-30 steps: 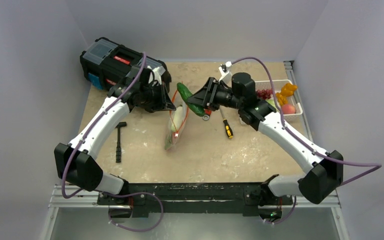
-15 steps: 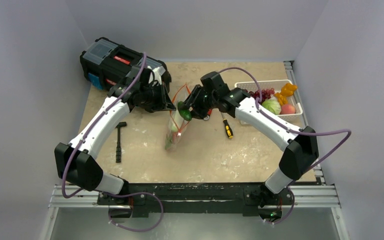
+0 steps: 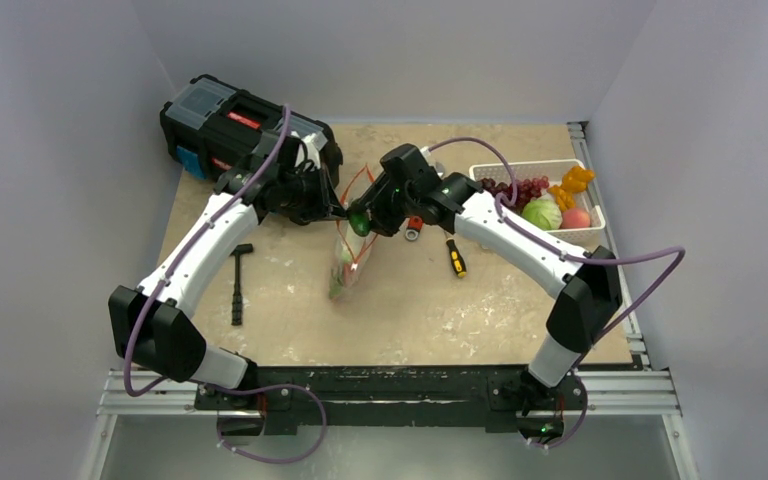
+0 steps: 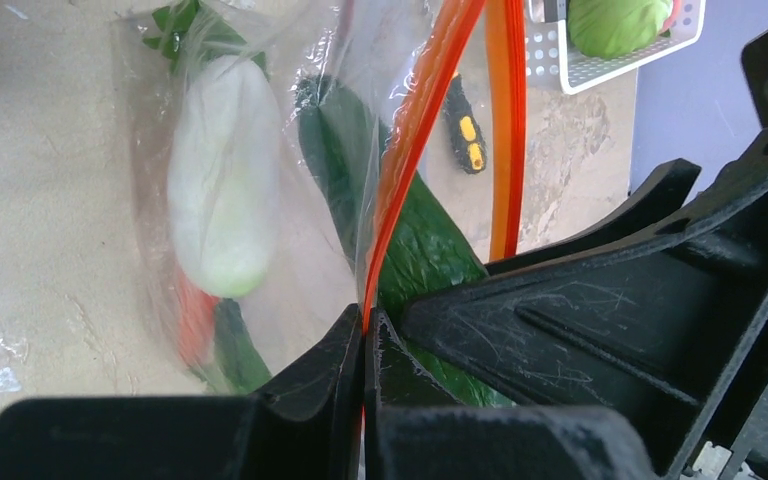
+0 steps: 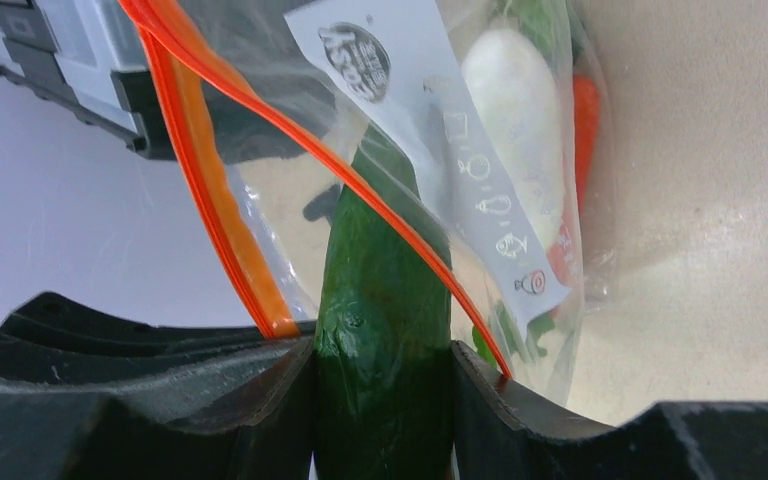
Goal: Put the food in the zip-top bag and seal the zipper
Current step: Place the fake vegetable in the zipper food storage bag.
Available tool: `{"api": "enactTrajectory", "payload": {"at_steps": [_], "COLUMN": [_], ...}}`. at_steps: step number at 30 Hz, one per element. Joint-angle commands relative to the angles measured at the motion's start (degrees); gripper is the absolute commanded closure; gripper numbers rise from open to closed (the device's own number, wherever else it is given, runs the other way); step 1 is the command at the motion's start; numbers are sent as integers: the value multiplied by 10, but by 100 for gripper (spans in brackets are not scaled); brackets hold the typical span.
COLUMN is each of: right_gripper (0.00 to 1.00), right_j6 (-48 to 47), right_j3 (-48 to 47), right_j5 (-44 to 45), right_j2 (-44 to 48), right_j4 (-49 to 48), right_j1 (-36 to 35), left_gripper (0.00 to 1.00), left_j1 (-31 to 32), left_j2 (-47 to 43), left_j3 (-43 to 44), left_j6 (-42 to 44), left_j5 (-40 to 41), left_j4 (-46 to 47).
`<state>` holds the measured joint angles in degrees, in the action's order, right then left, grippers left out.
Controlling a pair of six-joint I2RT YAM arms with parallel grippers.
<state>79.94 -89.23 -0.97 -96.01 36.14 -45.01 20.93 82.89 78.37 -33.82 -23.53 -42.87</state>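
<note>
While only the two arms meeting over the zip-top bag at mid-table are resolved from above, the grips are settled by the wrist views. Left wrist: the left gripper is seen clamped on the orange zipper. Right wrist: a green cucumber is grasped in the right gripper, its far end passed between the zipper strips into the bag. A white radish and carrot are seen bagged. The grapes in the basket are shown from above only.
</note>
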Motion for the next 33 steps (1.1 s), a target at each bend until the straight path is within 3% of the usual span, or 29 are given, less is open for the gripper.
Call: {"api": "enactTrajectory", "payload": {"at_steps": [1, 3, 9, 13, 17, 22, 30, 33], "right_gripper": [100, 100, 73, 64, 58, 52, 31, 29], "right_j6": [-14, -40, -95, -103, -97, -79, -65, -71], "right_j3": [-56, -50, 12, 8, -2, -35, -25, -29], "right_j5": [68, 94, 171, 268, 308, 320, 291, 288], "right_j2": [-19, -25, -16, -17, -25, -45, -30, -24], "right_j4": [-13, -14, -59, -26, -9, 38, 35, 40], "right_j1": [-16, -20, -58, -84, -114, -134, -148, -148], "left_gripper": [100, 100, 100, 100, 100, 100, 100, 100], "left_j1": [4, 3, 3, 3, 3, 3, 3, 3], "left_j2": [-23, -25, -31, -33, -33, -32, -30, -30], "left_j3": [0, 0, 0, 0, 0, 0, 0, 0], "left_j6": [-8, -8, -6, -6, -5, -5, -5, -5], "left_j5": [-27, -26, -24, -20, -20, -19, -19, -19], "left_j4": [22, 22, 22, 21, 21, 21, 21, 22]}}
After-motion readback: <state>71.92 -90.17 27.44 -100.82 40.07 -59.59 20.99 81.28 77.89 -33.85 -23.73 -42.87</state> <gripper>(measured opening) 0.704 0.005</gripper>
